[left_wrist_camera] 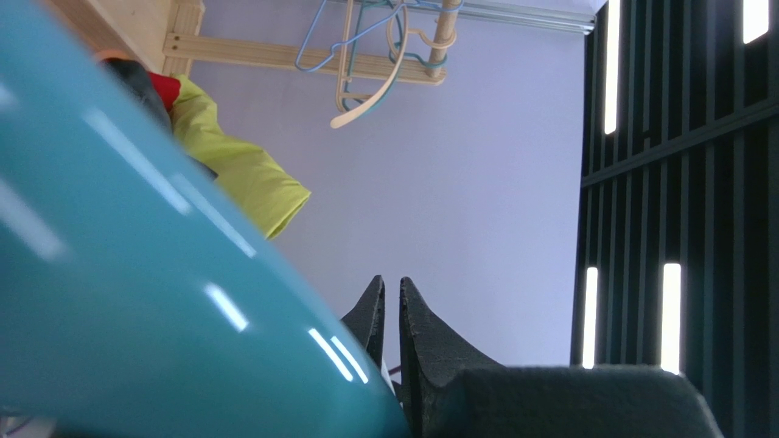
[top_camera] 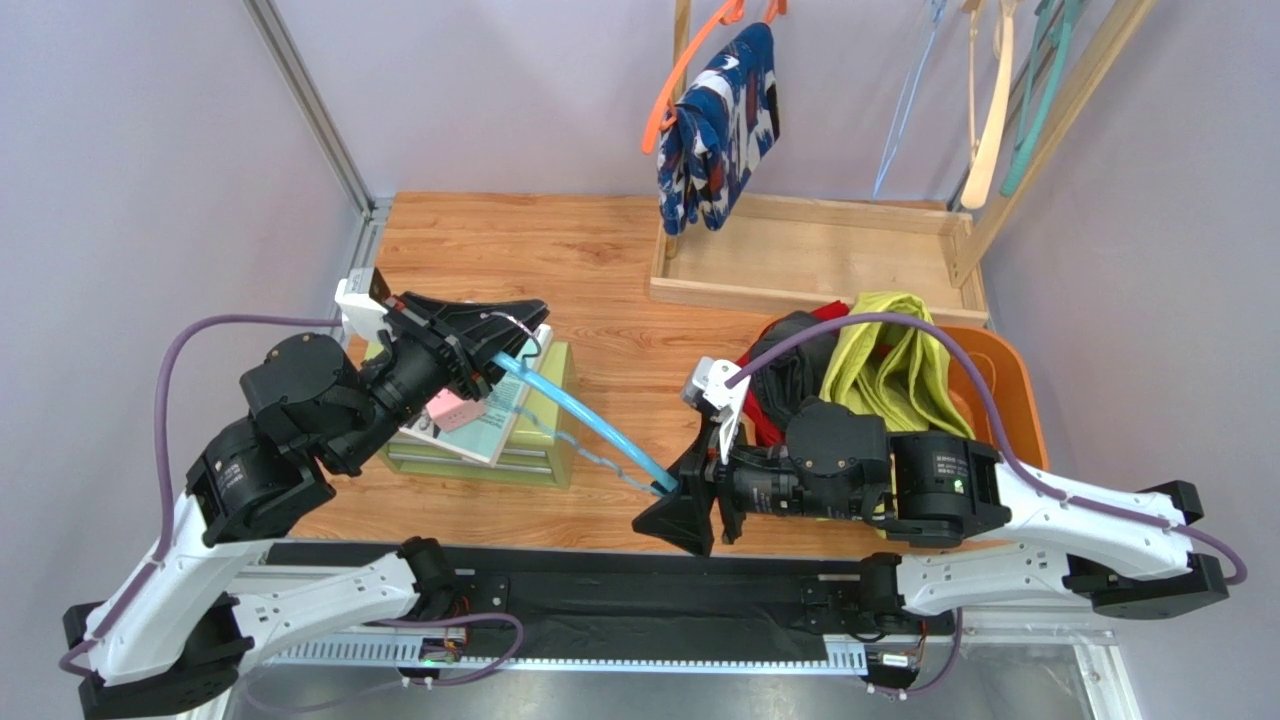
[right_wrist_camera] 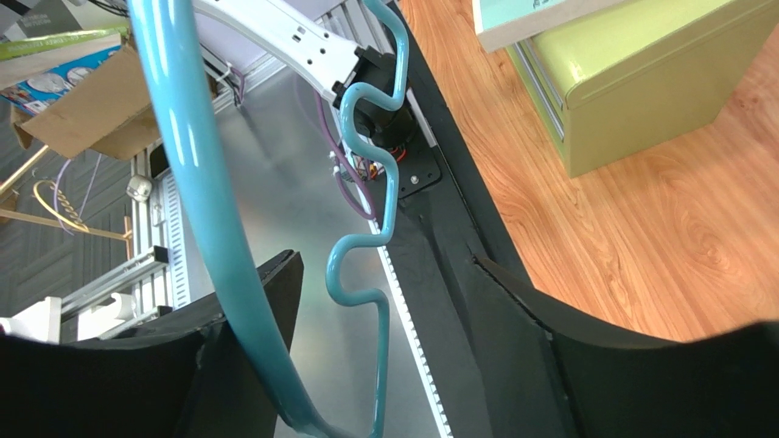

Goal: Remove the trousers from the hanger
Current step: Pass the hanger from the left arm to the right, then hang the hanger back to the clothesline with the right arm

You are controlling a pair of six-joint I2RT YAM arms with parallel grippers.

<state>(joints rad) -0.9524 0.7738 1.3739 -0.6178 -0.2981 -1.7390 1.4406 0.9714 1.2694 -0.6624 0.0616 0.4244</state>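
Left hand (left_wrist_camera: 391, 283) nearly closed, pinching glossy teal plastic hanger (top_camera: 586, 422) | right hand (right_wrist_camera: 384, 260) spread wide around its smooth curved bar | yellow-green trousers (top_camera: 887, 368) lie crumpled, soft

Hanger (top_camera: 589, 420) at front centre, box (top_camera: 544, 444) left of it, trousers (top_camera: 879, 368) heaped in basket (top_camera: 1025, 402) on right, rack (top_camera: 819, 258) behind

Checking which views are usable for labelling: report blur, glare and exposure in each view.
Top external: evenly lit, sharp, soft shadows only. Left wrist: the teal hanger sits too close, blurred, streaked with white glare; the light strips are blown out. Right wrist: hanger and wooden tabletop are sharp; the fingers of the right pincer show as flat black.
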